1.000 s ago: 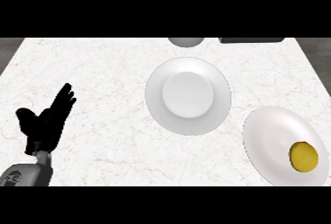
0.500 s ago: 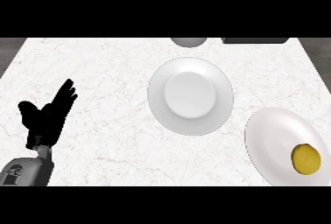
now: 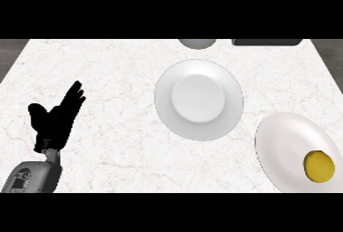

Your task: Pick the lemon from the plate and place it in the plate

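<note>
Lemon on the near right plate, left hand resting open.

We see the lemon point(image 3: 320, 166) lying on the near right plate point(image 3: 288, 145), at its near right side; a second plate point(image 3: 199, 99) sits apart, farther left. Our left hand point(image 3: 55, 122) rests at near left, fingers straight, grasping nothing.

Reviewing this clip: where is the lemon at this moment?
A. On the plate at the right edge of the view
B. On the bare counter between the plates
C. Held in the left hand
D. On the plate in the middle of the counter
A: the lemon lies on the right plate, while the middle plate holds nothing and the left hand rests open.
</note>
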Robot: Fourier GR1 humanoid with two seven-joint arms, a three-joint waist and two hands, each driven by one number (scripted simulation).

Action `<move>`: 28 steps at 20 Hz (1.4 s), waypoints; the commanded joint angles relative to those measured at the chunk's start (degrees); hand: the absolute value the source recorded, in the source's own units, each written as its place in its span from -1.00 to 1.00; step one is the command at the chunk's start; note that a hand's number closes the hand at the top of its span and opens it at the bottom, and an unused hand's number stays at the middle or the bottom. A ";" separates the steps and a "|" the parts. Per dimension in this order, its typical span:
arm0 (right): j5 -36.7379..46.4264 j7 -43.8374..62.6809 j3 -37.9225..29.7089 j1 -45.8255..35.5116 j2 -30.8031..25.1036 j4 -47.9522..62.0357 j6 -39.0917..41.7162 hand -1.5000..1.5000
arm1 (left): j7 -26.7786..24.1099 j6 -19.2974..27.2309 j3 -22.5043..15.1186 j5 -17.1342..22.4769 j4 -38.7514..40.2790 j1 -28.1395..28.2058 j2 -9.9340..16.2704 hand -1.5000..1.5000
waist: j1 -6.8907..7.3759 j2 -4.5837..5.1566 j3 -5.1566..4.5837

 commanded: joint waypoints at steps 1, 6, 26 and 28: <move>6.12 2.68 1.44 0.08 0.19 0.68 0.98 -1.00 | 4.58 0.31 0.58 0.06 -1.20 -2.45 -0.05 0.00 | -0.23 -0.05 0.03; 10.38 10.52 5.56 -5.31 2.77 0.33 6.79 -1.00 | 0.11 -1.41 1.30 -0.43 1.29 -1.02 -0.86 0.00 | -0.15 -0.01 0.01; 24.86 7.98 2.93 -11.67 10.53 10.18 13.13 -1.00 | -3.48 -4.11 5.44 -3.65 5.14 -2.09 -2.73 0.00 | -0.37 -0.03 0.02; 26.81 5.47 4.60 -21.00 11.14 22.28 13.63 -1.00 | -2.32 -4.30 5.49 -3.18 4.19 -2.37 -2.82 0.00 | 0.14 0.07 0.04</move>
